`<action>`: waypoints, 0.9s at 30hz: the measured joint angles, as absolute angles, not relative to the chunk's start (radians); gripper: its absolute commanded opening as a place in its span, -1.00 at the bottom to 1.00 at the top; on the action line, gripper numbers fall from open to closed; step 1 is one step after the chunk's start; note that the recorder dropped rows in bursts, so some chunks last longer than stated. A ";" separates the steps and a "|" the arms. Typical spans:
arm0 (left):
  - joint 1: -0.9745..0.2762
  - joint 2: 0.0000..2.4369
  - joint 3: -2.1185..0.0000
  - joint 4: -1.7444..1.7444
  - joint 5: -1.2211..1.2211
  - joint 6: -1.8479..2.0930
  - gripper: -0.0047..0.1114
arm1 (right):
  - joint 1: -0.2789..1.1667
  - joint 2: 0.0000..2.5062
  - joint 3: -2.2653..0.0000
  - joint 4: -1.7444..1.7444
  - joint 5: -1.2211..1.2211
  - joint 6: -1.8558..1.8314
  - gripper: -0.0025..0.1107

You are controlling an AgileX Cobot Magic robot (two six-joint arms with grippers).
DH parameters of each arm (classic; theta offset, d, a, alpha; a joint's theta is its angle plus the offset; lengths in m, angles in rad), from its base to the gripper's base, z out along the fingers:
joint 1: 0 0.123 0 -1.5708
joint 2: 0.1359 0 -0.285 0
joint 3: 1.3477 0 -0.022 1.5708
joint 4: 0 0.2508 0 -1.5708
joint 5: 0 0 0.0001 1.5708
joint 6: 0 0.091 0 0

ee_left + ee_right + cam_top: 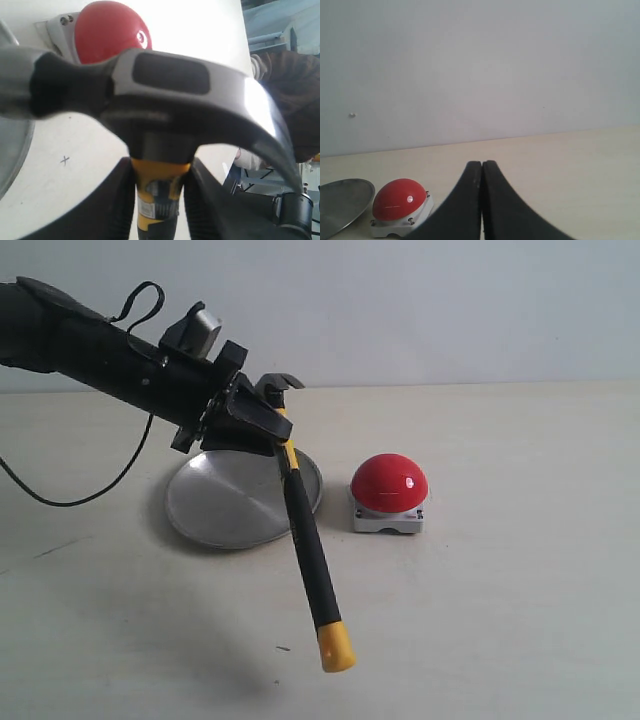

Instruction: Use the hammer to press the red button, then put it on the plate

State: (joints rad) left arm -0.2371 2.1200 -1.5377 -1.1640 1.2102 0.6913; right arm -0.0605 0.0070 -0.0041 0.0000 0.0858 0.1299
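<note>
You hold the hammer (305,530) in the air, handle slanting down, between the plate (215,505) and the red button (389,483). Nothing shows whether the button is pressed yet, and the plate is still bare. Your left gripper (268,425) clamps the handle just below the head. Your right gripper (482,200) is closed on nothing.

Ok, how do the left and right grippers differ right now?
The left gripper is shut on the hammer just below its head; the right gripper has its jaws pressed together on nothing. The left gripper is raised near the plate in the exterior view; the right gripper is outside that view, facing the red button. Both have black jaws, closed.
</note>
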 measured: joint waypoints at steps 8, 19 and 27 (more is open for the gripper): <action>-0.250 2.120 -1.533 -1.210 1.202 0.718 -0.92 | -0.060 0.007 -0.004 0.294 -0.056 0.415 -0.96; -0.254 2.120 -1.533 -1.225 1.201 0.721 -0.92 | -0.060 0.043 -0.057 0.387 -0.263 0.493 -0.96; -0.267 2.120 -1.533 -1.253 1.200 0.721 -0.92 | -0.060 0.464 -0.448 0.034 -0.027 0.391 -0.96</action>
